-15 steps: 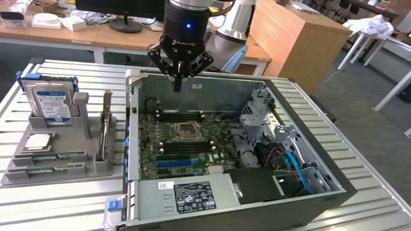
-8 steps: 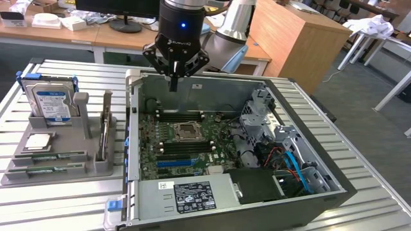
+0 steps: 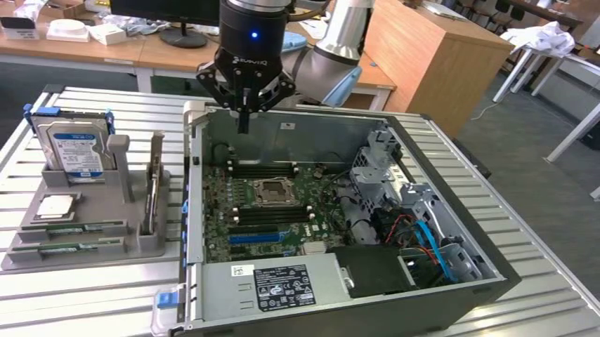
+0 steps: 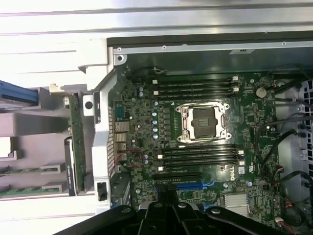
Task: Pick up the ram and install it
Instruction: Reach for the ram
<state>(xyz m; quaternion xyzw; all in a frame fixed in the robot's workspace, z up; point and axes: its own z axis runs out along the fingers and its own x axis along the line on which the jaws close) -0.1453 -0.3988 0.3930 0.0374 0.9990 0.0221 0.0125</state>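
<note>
Hung above the far wall of the open black computer case (image 3: 412, 317), toward the far edge of the slatted metal tabletop (image 3: 84, 303): black claw (image 3: 244, 119), fingertips pressed together, nothing clamped between them.

Off to the exterior view's left of the claw, lower and closer to the tabletop's near edge, outside the case: long thin green expansion card (image 3: 153, 188), stood on its edge in a slot of the grey plastic holder tray (image 3: 140, 247), just beside the case's side wall. Long axis running from the tabletop's near edge toward its far edge, parallel with that wall. Same card in the wrist view (image 4: 76, 142), lying crosswise to the empty black memory slots (image 4: 195, 88) on the green motherboard (image 3: 235, 205).

At the tray's near end, two green ram sticks stood on their long edges, farther from the claw than the upright card. At the tray's far end, a blue-labelled hard drive (image 3: 75, 144).

Claw and ram well apart, case wall between them.
</note>
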